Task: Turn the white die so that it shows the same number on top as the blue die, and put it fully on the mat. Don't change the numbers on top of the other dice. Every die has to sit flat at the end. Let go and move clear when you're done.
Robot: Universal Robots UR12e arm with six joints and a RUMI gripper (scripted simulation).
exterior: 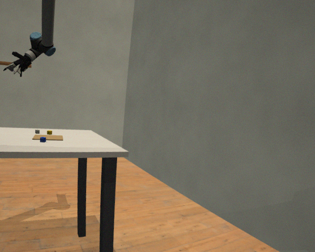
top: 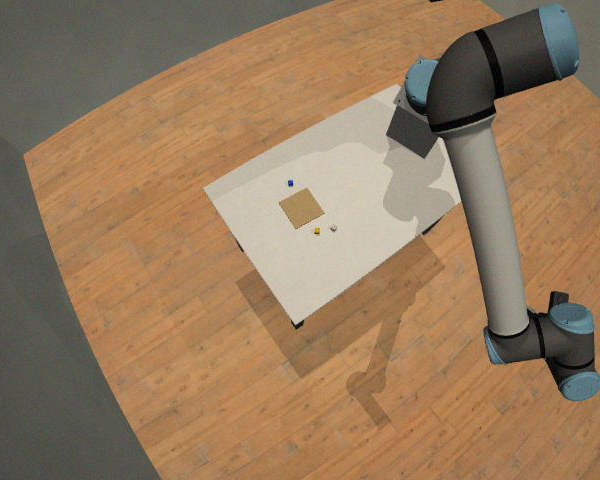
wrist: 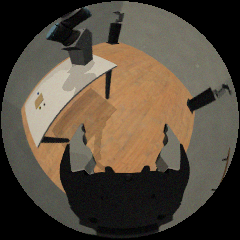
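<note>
The white die (top: pixel 333 227) (exterior: pixel 37 131) lies on the table (top: pixel 341 268) (exterior: pixel 84 140) just off the brown mat (top: pixel 301 207) (exterior: pixel 54 137), beside the yellow die (top: pixel 317 230) (exterior: pixel 49 132). The blue die (top: pixel 290 182) (exterior: pixel 42 139) lies off the mat's opposite edge. The numbers on top are too small to read. My gripper (exterior: pixel 12 70) (wrist: pixel 125 124) is open and empty. It hangs high in the air, far off to the side of the table and above the floor. In the wrist view the table (wrist: pixel 75 90) shows small at the upper left.
The arm's base block (top: pixel 411 129) stands on the table's far corner and casts a shadow over that end. The table stands on dark legs (exterior: pixel 107 203) on a wooden floor, with grey walls around.
</note>
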